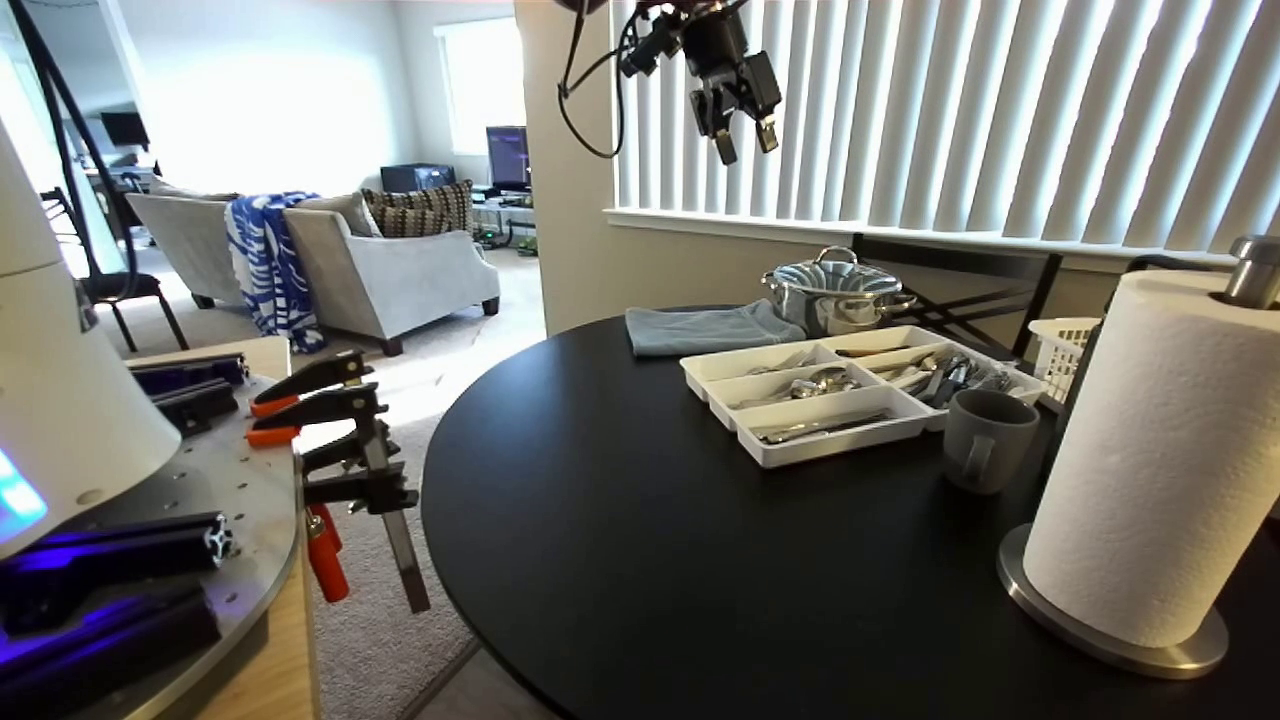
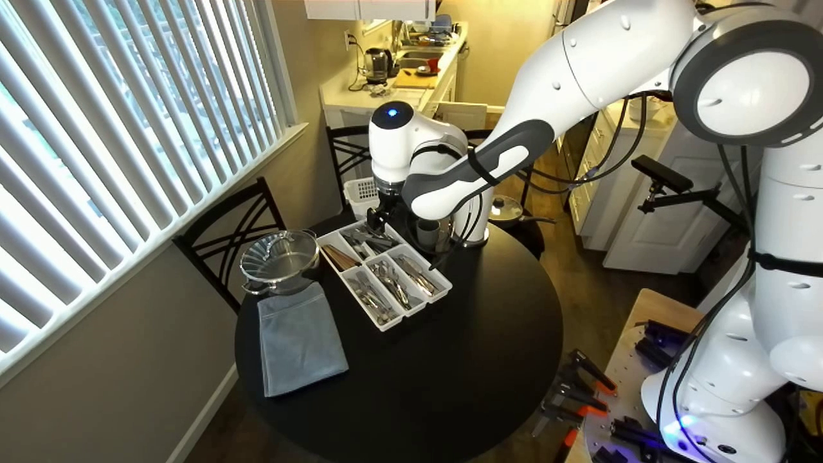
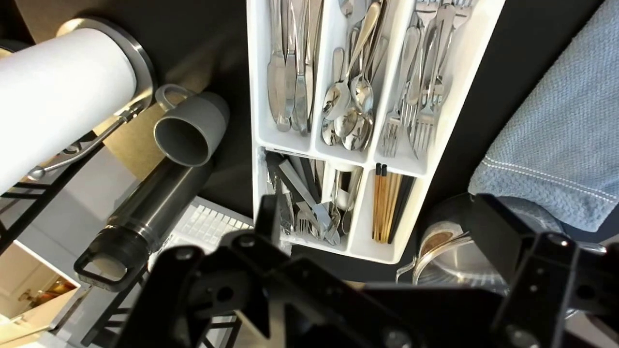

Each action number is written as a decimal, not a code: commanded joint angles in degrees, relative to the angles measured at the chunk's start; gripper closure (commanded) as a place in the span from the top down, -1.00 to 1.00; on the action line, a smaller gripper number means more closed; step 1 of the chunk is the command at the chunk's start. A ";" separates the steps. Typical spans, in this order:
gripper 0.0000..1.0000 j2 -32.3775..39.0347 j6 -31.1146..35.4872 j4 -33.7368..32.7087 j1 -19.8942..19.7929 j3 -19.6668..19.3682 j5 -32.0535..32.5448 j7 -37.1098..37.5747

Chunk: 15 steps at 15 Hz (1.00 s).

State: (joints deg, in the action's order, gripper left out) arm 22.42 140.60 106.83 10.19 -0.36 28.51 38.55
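My gripper (image 1: 747, 142) hangs high above the black table, in front of the window blinds, its jaws wide apart and pointing down. Nothing is between its fingers. Below it lies a white cutlery tray (image 1: 840, 443), also seen in the wrist view, where the gripper (image 3: 377, 208) frames the tray's near end (image 3: 370, 249) without touching it. Separate compartments hold knives (image 3: 290, 87), spoons (image 3: 355, 106) and forks (image 3: 420, 96). Chopsticks (image 3: 387, 208) lie in a narrow compartment, beside a mixed pile of utensils (image 3: 314, 212). In an exterior view the fingertips are hard to make out against the tray (image 2: 393, 325).
Beside the tray stand a grey mug (image 1: 1000, 440), a paper towel roll (image 1: 1150, 450) and a dark bottle (image 3: 150, 212). Across from them are a steel pot with a glass lid (image 2: 280, 260) and a folded blue-grey towel (image 2: 299, 341). Chairs surround the round table (image 2: 450, 386).
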 commanded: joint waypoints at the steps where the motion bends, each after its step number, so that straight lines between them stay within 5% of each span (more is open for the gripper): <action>1: 1.00 -0.03 0.15 0.02 1.43 -1.58 -0.94 -0.62; 5: 1.00 7.82 1.48 -7.81 -0.70 -0.27 -5.18 -6.79; 9: 1.00 20.04 4.51 -19.65 -3.73 2.79 -18.58 -18.23; 15: 1.00 33.51 -0.39 -34.23 -6.15 5.13 -29.06 -28.00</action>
State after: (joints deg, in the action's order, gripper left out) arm 50.14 143.72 80.33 5.39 2.97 3.35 15.51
